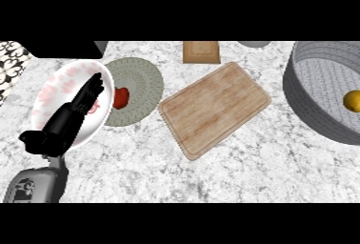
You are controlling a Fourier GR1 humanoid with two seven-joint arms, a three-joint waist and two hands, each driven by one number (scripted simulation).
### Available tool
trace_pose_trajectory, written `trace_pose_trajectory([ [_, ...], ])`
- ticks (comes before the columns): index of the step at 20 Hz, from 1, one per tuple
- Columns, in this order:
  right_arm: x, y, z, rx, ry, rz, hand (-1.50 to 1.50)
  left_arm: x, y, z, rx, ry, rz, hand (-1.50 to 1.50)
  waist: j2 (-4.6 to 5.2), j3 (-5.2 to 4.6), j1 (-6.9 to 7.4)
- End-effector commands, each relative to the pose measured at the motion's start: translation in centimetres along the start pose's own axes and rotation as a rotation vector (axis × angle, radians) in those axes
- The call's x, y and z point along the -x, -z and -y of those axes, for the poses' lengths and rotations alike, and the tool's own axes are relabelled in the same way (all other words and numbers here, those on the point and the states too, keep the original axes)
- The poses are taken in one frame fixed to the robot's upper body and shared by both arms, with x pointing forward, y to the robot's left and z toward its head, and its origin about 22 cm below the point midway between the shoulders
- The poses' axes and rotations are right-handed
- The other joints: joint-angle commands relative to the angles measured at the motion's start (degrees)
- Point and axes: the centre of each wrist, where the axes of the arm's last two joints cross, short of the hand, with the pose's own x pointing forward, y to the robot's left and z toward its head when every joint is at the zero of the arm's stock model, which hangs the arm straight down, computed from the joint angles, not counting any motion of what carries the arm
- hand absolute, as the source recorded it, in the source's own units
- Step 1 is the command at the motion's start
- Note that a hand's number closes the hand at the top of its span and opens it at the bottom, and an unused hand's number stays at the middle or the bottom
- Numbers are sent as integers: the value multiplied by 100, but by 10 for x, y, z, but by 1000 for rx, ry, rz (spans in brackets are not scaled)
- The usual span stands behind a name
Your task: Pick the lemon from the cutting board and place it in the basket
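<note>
The lemon lies in the grey basket; the left hand rests, fingers released.

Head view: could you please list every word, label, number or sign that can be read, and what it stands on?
No text here can be read.
Dark marks on the left forearm: too blurred to read.
Pink blotches on the plate: a pattern, no letters.
Black-and-white flowers on the patterned surface at top left: no letters.
</note>
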Motion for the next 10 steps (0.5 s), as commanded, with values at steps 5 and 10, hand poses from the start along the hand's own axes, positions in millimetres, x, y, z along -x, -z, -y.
trace_pose_trajectory([
  [5,1,15,18,50,207,-64,-150,-9,2,7,-21,-2,10,0,-26,-1,-75],
  [10,-7,48,59,33,314,-182,-150,0,6,10,-26,3,-20,0,-43,-7,-157],
])
